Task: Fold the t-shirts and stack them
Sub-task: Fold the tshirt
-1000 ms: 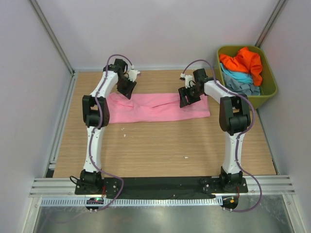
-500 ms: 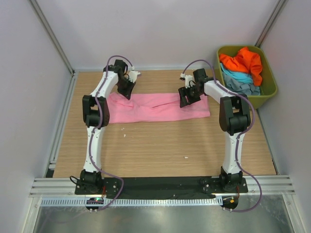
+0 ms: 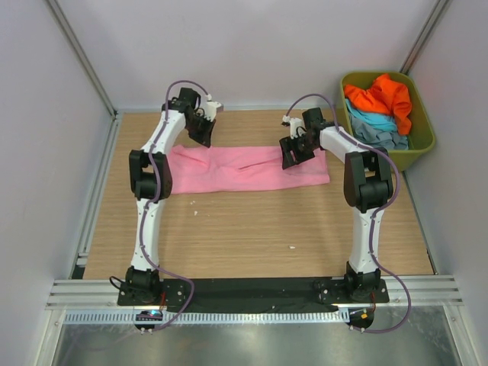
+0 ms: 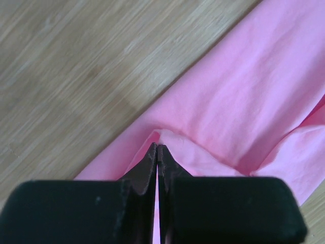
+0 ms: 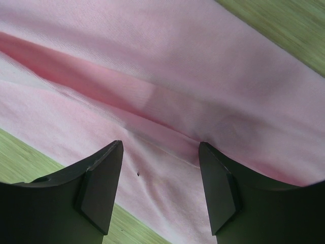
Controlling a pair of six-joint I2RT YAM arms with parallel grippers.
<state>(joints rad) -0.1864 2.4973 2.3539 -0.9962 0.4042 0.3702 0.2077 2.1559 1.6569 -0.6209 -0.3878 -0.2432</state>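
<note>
One wooden table (image 3: 252,236) is crossed on its far half by the pink t-shirt (image 3: 244,169), which is laid out as a long, narrow band from the left arm to the right. It appears to have been folded lengthwise only, and no compact fold is seen yet.

At the table's far right corner, an olive-green tub (image 3: 412,158) is filled with the garments that remain. An orange tee (image 3: 381,95) is heaped on top, a light blue tee (image 3: 370,120) is tucked beneath it, and a grey-blue tee (image 3: 385,139) is bunched toward the near side. None of these is folded, and no stack is seen anywhere on the table. The task is therefore judged to be at an early stage, with one shirt half-folded and three untouched.

At the band's far left edge, the left gripper (image 4: 158,148) is clenched, and a small peak of pink cloth is pinched between its fingertips. Near the band's right end, the right gripper (image 5: 161,147) is held low over the fabric. Its jaws are spread wide with a crease running between them, and nothing is grasped.
</note>
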